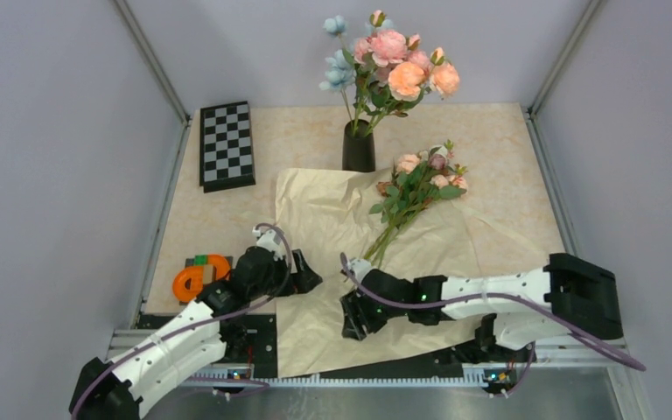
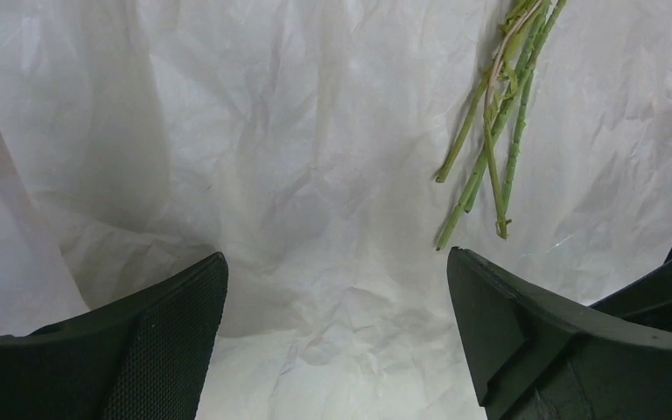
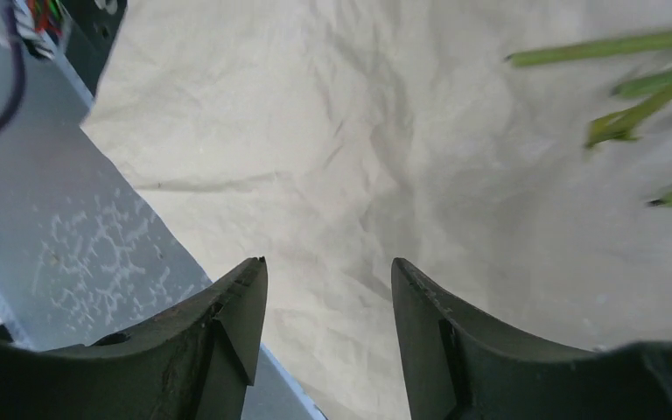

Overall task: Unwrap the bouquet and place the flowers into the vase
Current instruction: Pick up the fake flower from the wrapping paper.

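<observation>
Lying loose on the flattened kraft paper (image 1: 324,219), the flowers (image 1: 416,188) have their blooms near the black vase (image 1: 358,150), to its right, which holds a taller bunch (image 1: 394,66). Left jaws gape wide, empty, over the paper; right jaws stand partly apart, gripping nothing.

The left pincer (image 2: 337,262) hangs low near the centre, jaws spread wide, holding nothing. The right pincer (image 3: 329,267), reaching in from the right, has its jaws parted and is also empty.

Bright, even, soft-shadowed light; paper (image 2: 315,131) washed pale in left wrist view; stems (image 3: 612,47) blurred in right wrist view.
</observation>
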Action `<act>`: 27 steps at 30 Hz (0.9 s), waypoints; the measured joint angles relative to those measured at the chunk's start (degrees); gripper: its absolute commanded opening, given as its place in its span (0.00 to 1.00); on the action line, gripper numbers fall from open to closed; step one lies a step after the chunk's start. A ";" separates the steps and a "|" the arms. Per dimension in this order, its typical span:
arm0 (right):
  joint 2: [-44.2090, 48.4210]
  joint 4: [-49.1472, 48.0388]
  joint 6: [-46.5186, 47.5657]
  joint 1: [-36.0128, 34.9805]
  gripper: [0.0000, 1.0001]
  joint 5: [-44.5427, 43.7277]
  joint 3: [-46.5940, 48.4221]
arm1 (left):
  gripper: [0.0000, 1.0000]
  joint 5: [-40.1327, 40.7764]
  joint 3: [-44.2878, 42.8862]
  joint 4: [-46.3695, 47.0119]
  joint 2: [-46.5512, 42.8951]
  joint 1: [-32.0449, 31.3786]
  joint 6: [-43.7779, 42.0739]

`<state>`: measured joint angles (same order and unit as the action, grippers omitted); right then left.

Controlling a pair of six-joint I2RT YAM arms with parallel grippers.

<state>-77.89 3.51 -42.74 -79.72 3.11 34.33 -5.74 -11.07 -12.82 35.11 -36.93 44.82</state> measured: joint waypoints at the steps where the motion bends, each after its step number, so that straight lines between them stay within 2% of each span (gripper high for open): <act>1: 2.12 1.60 0.33 1.20 0.57 -0.35 0.37 | 0.99 0.04 -0.98 -0.83 0.52 0.00 -0.57; 8: 14.38 9.51 3.04 16.63 0.58 -3.39 2.99 | 0.99 -1.18 -11.67 -5.99 4.63 0.00 -7.15; 13: 21.22 12.57 5.27 33.51 0.60 -3.50 3.50 | 0.99 -0.94 -23.34 -12.20 8.63 0.00 -12.83; 17: 21.97 10.75 5.44 44.96 0.55 -1.29 2.93 | 0.99 -0.85 -33.31 -16.79 12.46 0.81 -18.53; 19: 21.49 8.92 4.44 48.37 0.54 -0.81 1.73 | 0.99 -0.92 -37.99 -18.62 15.08 2.19 -21.49; 22: 19.63 5.55 2.21 49.90 0.54 -0.52 -0.44 | 0.99 -2.21 -42.27 -19.37 19.10 5.92 -24.85; 27: 15.87 -1.46 -2.23 49.92 0.53 1.07 -3.72 | 0.99 -7.10 -43.01 -18.47 24.72 15.74 -27.54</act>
<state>-62.02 2.04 -44.97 -29.80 4.19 30.61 -12.84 -54.08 -31.29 59.83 -21.19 17.28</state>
